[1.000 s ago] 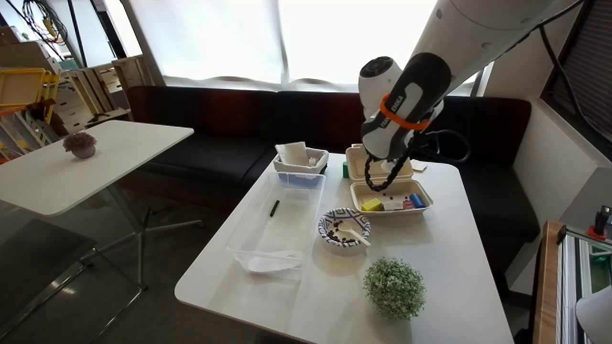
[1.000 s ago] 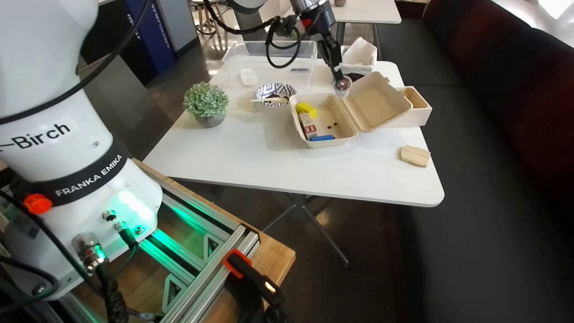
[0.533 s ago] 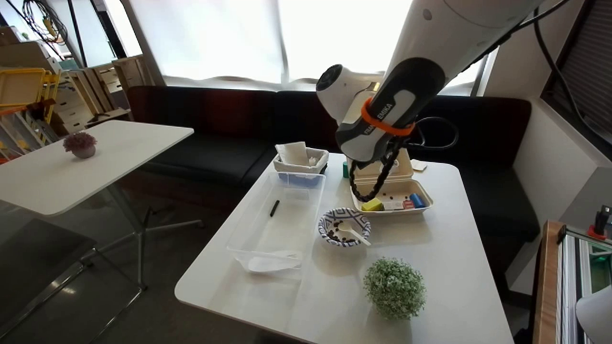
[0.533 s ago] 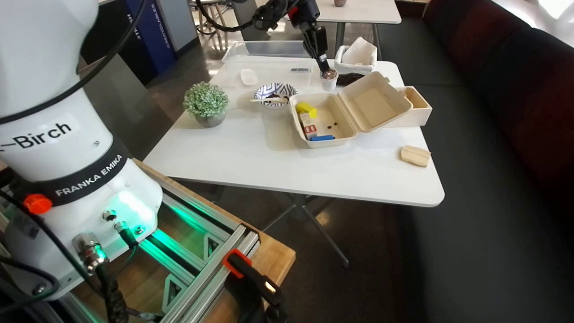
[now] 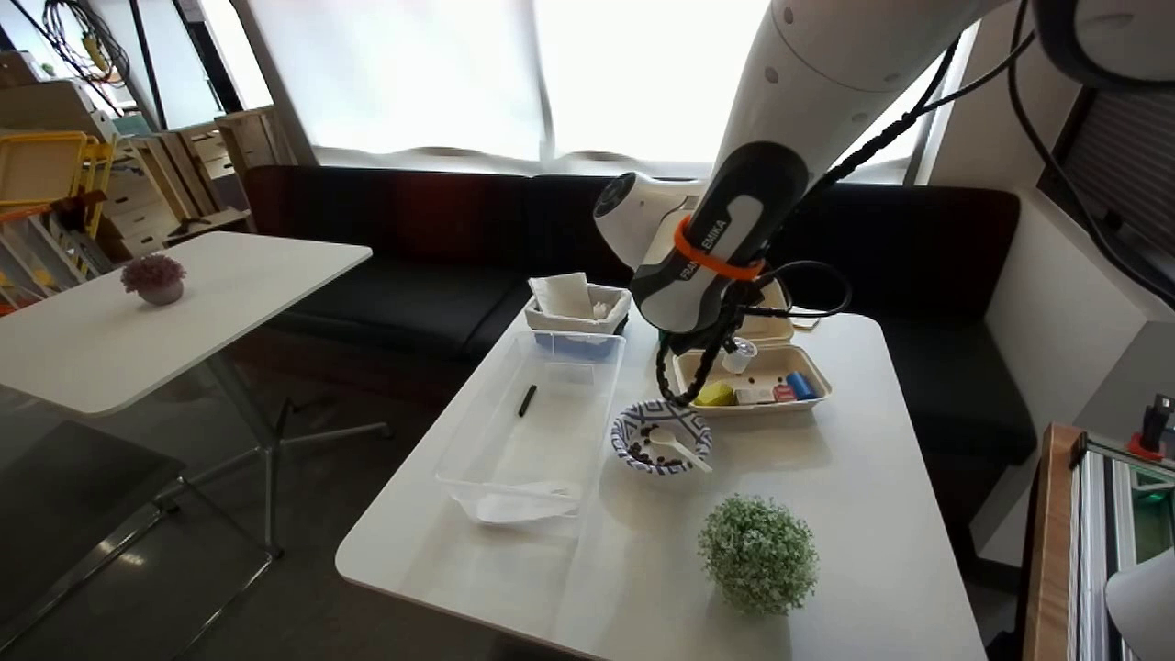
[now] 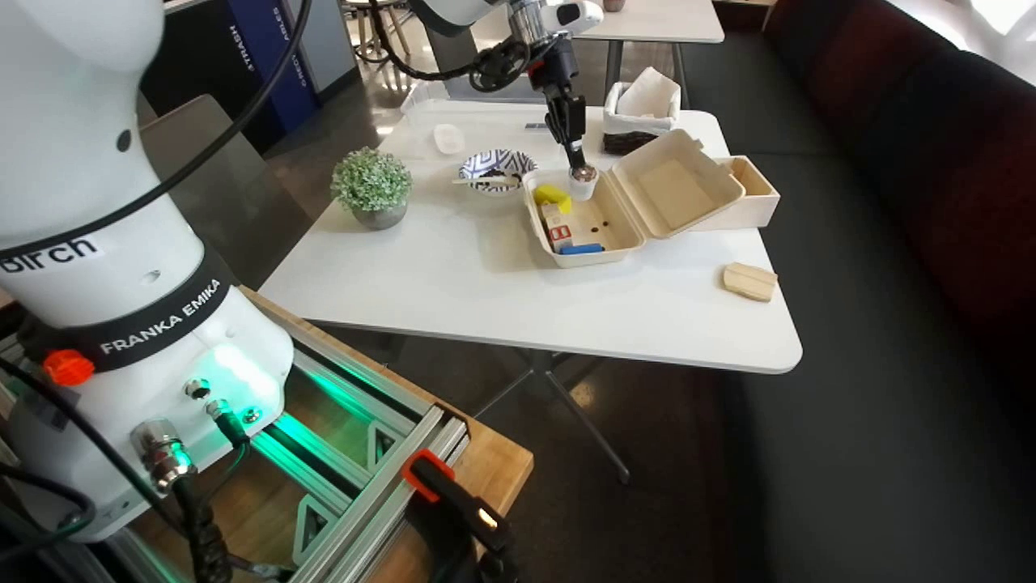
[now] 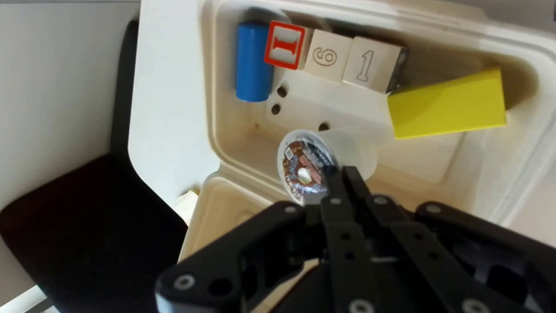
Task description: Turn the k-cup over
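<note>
The k-cup is white with a printed brown foil lid [image 7: 299, 165]. My gripper [image 7: 340, 170] is shut on its rim edge in the wrist view, and the fingertips hide part of the cup. In an exterior view the k-cup [image 6: 583, 185] hangs below my gripper [image 6: 576, 159], foil lid on the upper side, a little tilted. It also shows as a small white cup [image 5: 740, 354] beside the arm, where the fingers are hidden. The cup is over the open beige takeout container [image 6: 619, 228], near the hinge side. Whether it touches the container floor I cannot tell.
The container holds a yellow block [image 7: 449, 104], letter blocks [image 7: 328, 55], a blue cylinder [image 7: 253, 63] and a few dark beans. Its raised lid [image 6: 673, 190] stands behind. Nearby are a patterned bowl [image 5: 628, 439], a clear bin [image 5: 551, 450], a lined basket [image 5: 562, 324] and a plant [image 5: 757, 553].
My gripper has carried the k-cup from over the container's back rim, at the hinge, to over its open compartment. It stays gripped throughout.
</note>
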`<state>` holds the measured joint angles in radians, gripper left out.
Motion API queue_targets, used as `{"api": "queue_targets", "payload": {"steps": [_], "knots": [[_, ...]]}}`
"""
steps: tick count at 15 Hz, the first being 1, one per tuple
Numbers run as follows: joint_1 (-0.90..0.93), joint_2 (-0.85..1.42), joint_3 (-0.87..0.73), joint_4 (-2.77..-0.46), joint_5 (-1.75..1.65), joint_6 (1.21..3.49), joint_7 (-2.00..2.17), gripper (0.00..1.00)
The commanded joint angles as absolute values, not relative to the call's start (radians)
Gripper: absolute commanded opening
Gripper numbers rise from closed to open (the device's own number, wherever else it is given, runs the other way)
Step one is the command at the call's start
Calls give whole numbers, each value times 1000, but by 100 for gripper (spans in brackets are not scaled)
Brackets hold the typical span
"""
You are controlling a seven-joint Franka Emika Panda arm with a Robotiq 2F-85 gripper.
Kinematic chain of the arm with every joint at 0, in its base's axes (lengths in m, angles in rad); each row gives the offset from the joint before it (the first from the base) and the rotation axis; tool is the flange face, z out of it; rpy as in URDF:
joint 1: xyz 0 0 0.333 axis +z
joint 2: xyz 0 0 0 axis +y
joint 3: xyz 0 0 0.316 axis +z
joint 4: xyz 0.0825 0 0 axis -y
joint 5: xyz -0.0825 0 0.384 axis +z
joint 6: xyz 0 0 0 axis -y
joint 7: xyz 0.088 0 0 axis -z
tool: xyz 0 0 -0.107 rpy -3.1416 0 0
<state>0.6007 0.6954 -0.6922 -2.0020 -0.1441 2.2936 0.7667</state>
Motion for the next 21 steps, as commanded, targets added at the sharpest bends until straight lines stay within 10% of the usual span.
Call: {"api": "queue_targets", "payload": {"steps": [1, 13, 21], "knots": [[450, 732, -565, -1904, -223, 2263, 846, 1], [259, 793, -366, -1765, -375, 2142, 923, 1], [224, 774, -318, -1757, -379, 2128, 913, 74]]}}
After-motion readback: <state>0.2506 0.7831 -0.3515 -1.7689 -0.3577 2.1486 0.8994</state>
